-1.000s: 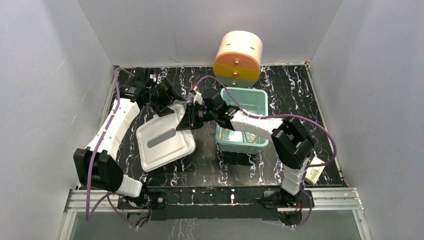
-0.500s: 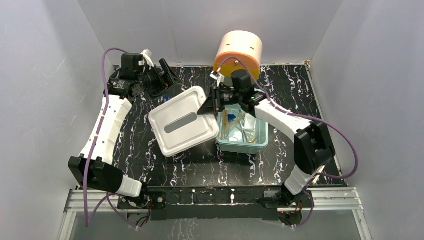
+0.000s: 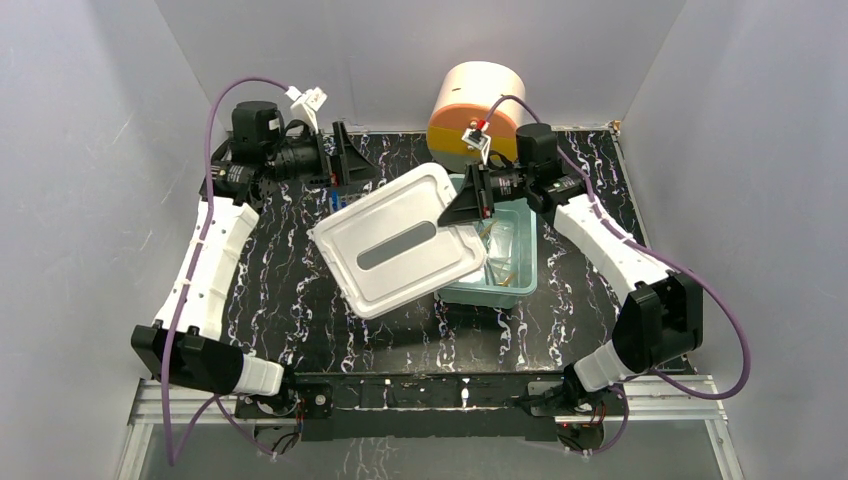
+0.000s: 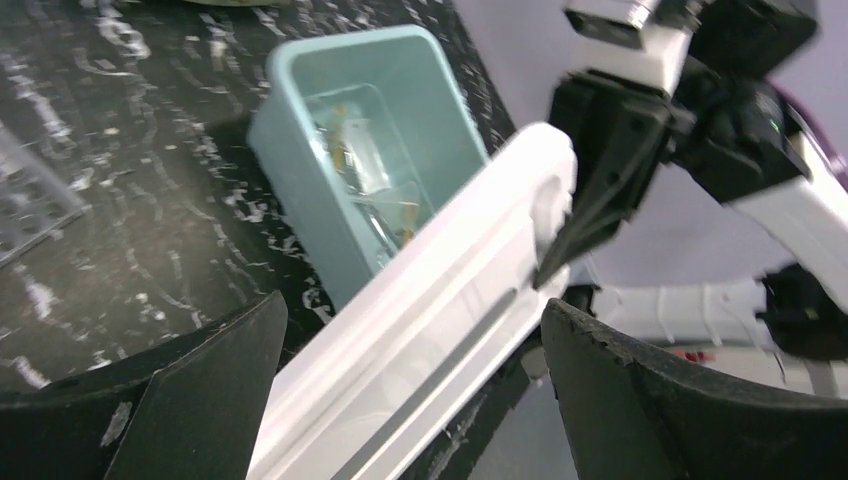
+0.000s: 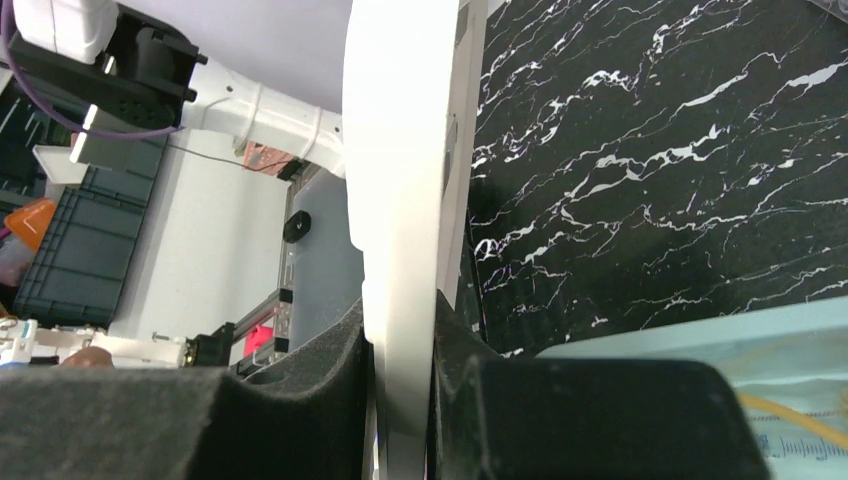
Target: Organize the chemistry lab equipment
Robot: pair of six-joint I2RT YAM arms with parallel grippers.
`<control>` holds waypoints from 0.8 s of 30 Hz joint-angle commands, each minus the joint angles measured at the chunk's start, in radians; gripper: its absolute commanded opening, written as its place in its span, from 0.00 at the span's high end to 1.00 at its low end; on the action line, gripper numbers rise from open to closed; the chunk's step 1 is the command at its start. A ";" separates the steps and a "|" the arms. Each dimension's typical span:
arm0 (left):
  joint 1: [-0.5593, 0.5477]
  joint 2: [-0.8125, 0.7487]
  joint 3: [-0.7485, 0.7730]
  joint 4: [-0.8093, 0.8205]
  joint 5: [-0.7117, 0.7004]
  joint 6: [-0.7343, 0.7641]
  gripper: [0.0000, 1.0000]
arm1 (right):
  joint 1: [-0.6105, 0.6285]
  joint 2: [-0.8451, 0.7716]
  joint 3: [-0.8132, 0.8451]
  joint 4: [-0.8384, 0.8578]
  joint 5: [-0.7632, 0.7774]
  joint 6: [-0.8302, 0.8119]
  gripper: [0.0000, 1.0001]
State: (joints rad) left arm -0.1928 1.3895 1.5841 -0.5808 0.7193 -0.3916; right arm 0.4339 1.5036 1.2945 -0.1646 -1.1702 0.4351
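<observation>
A white lid (image 3: 400, 240) hangs tilted above the table, its right edge over the teal bin (image 3: 522, 290). My right gripper (image 3: 464, 206) is shut on that edge; in the right wrist view the pads pinch the lid (image 5: 400, 150) at the gripper (image 5: 400, 390). The bin holds chemistry lab equipment (image 3: 500, 258): clear pieces and tan tubing (image 5: 790, 410). My left gripper (image 3: 350, 160) stands open at the back left, apart from the lid. In the left wrist view the lid (image 4: 430, 310) runs beyond the open left gripper (image 4: 415, 330), and the bin (image 4: 340, 45) lies behind it.
The cream-and-orange round drawer unit (image 3: 478, 100) stands at the back, just behind the bin. A clear grid rack (image 4: 30, 205) lies on the black marbled table (image 3: 290, 290) near the left gripper. White walls close in three sides.
The right gripper has carried the lid up and to the right, over the bin. The left gripper is still wide open, apart from the lid.
</observation>
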 commanded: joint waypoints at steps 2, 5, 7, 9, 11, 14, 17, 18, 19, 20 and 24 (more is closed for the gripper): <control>-0.017 -0.033 -0.034 0.045 0.355 0.074 0.02 | -0.033 -0.037 0.055 -0.119 -0.118 -0.113 0.86; -0.034 -0.033 -0.085 0.068 0.455 0.081 0.02 | -0.035 -0.036 0.069 -0.117 -0.149 -0.113 0.86; -0.034 -0.040 -0.123 0.062 0.375 0.099 0.04 | -0.035 -0.039 0.087 -0.098 -0.179 -0.102 0.86; -0.034 -0.036 -0.142 0.041 0.341 0.121 0.05 | -0.034 -0.053 0.091 -0.065 -0.199 -0.086 0.85; -0.034 -0.025 -0.140 0.029 0.358 0.130 0.06 | -0.034 -0.070 0.081 -0.036 -0.228 -0.073 0.85; -0.035 -0.023 -0.133 0.030 0.444 0.145 0.11 | -0.034 -0.074 0.071 -0.025 -0.234 -0.067 0.85; -0.036 -0.026 -0.134 0.029 0.520 0.154 0.24 | -0.034 -0.065 0.068 0.002 -0.235 -0.048 0.85; -0.036 -0.025 -0.137 0.028 0.551 0.157 0.27 | -0.034 -0.062 0.068 0.010 -0.237 -0.046 0.85; -0.036 -0.025 -0.142 0.031 0.587 0.159 0.32 | -0.034 -0.058 0.070 0.014 -0.238 -0.044 0.85; -0.036 -0.025 -0.148 0.029 0.617 0.163 0.37 | -0.034 -0.051 0.075 0.015 -0.247 -0.045 0.85; -0.036 -0.030 -0.154 -0.007 0.670 0.199 0.58 | -0.034 -0.035 0.080 0.016 -0.273 -0.044 0.86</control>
State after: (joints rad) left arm -0.2264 1.3899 1.4380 -0.5556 1.2446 -0.2363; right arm 0.3996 1.4673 1.3197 -0.2054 -1.3693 0.3729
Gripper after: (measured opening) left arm 0.514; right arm 0.257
